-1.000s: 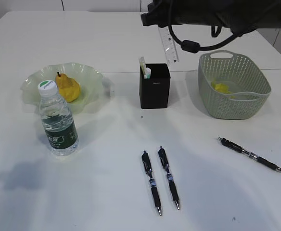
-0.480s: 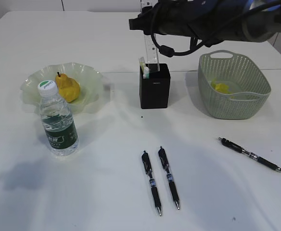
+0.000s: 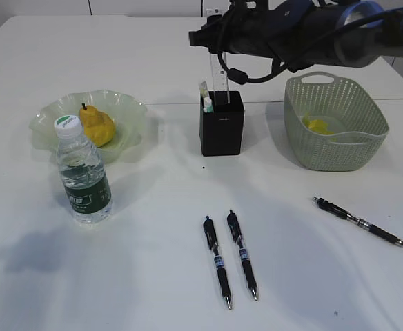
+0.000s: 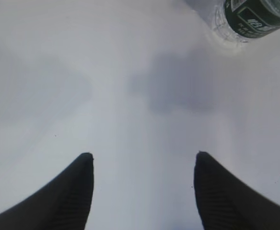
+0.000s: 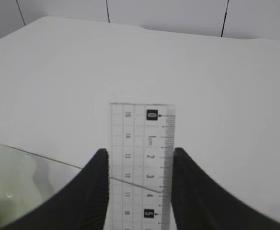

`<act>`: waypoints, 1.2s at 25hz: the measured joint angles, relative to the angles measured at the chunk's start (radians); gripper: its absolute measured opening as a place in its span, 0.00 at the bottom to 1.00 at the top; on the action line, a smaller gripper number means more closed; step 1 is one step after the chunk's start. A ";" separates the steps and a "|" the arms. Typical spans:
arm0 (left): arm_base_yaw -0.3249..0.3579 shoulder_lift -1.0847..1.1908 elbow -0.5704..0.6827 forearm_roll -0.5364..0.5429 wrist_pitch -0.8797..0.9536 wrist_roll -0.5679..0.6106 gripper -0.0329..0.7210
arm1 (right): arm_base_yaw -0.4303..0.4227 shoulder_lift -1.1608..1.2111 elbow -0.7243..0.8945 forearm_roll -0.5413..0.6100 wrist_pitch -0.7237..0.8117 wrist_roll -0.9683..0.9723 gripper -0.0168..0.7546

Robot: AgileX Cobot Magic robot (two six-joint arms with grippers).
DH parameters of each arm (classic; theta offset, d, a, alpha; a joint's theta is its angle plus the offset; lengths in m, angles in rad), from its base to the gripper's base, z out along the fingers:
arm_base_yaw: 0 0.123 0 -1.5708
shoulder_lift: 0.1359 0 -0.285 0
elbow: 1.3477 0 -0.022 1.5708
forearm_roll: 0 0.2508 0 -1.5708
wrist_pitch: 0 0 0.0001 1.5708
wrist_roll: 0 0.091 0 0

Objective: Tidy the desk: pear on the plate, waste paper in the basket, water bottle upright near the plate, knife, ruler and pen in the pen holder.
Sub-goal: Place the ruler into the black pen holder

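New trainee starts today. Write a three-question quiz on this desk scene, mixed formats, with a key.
1. True or false: the pear lies on the plate.
2. How many pens lie loose on the table?
3. The right end effector grips: A) knife B) ruler C) water bottle

Key: 1 true. 2 three: pens. 3 B; its lower end is in the pen holder.

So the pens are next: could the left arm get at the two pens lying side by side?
Probably yes. The left end effector is open and empty, and bare table lies between it and the two pens; only the bottle stands nearby.
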 joint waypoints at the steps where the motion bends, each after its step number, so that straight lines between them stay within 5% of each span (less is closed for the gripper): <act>1: 0.000 0.000 0.000 0.000 0.000 0.000 0.66 | 0.000 0.005 -0.002 0.000 0.000 0.000 0.40; 16: 0.000 0.000 0.000 0.000 0.002 0.000 0.66 | -0.002 0.088 -0.006 0.044 0.013 0.000 0.41; 30: 0.000 0.000 0.000 0.000 0.002 0.000 0.66 | -0.002 0.079 -0.006 0.086 0.070 0.000 0.53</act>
